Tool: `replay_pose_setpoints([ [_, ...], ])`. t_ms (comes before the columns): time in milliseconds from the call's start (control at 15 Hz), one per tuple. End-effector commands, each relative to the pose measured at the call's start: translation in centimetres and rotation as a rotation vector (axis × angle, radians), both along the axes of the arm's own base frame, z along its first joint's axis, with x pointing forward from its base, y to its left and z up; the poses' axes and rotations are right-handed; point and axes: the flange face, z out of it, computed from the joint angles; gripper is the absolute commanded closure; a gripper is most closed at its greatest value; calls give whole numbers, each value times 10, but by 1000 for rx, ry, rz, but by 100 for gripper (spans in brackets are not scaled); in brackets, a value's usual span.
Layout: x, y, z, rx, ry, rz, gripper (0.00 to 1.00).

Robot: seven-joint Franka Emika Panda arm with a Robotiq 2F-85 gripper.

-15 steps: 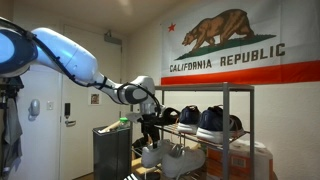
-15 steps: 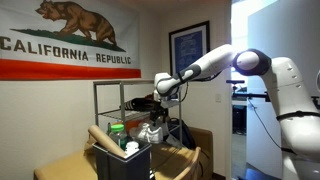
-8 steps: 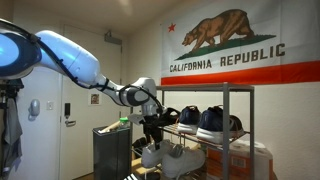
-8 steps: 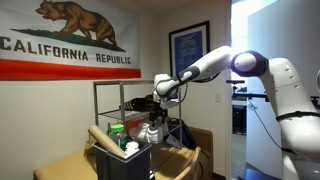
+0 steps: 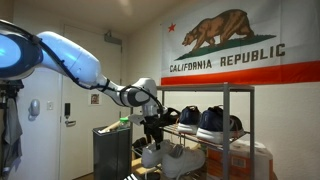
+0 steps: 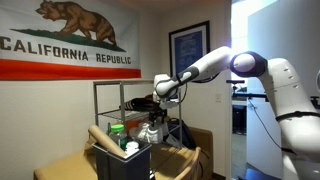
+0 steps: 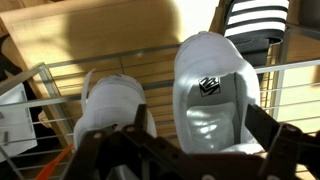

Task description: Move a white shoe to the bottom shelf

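Two white shoes stand side by side on a wire tier of the grey rack (image 5: 224, 100). In the wrist view the right white shoe (image 7: 212, 85) fills the middle, with the other white shoe (image 7: 110, 100) to its left. My gripper (image 7: 190, 145) is open, with its dark fingers on either side of the right shoe's near end; I cannot tell whether they touch it. In both exterior views the gripper (image 5: 152, 133) (image 6: 153, 118) hangs just over the white shoes (image 5: 158, 155) (image 6: 150, 131). The bottom shelf is out of view.
Dark navy white-soled shoes (image 5: 210, 120) sit on the tier above. A black bin (image 6: 124, 160) with bottles stands in front of the rack, beside a cardboard box (image 6: 70, 165). A black and white striped shoe (image 7: 255, 22) lies beyond the white one.
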Motion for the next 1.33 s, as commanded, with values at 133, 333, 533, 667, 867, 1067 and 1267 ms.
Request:
replay_pose_setpoints([
  [133, 3, -8, -14, -11, -12, -16, 0],
  [333, 1, -10, -17, -13, -18, -21, 0],
  [533, -2, -13, -21, -13, -24, -30, 0],
  [667, -4, -14, -23, -10, -30, -36, 0],
  [867, -7, -16, -25, -14, -47, -41, 0],
  [1067, -11, -17, -27, -12, -60, -45, 0],
  [1267, -14, -17, -25, -11, -70, -45, 0],
])
